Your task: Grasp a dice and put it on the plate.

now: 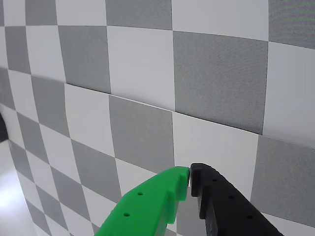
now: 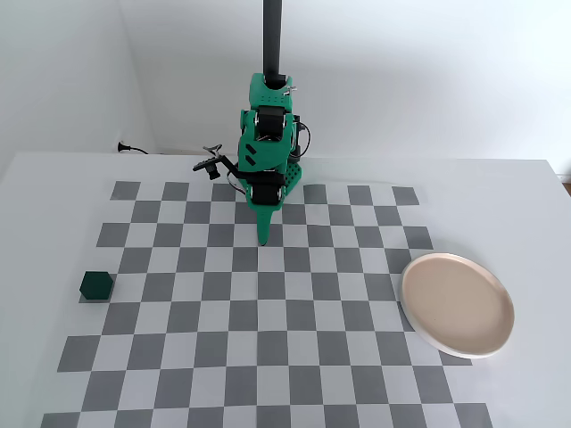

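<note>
Dice (image 2: 95,285) is being left at the checkerboard's (image 2: 268,312) left edge, plate (image 2: 457,304) far right; gripper (image 2: 264,239) is being held clenched, empty, between them.

No readable text, labels, brands, numbers or signs in either view.

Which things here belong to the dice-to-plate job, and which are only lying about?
Belong to the job: dice, plate, gripper.
Only lying about: checkered mat, black pole behind the arm, cable at the wall.
</note>
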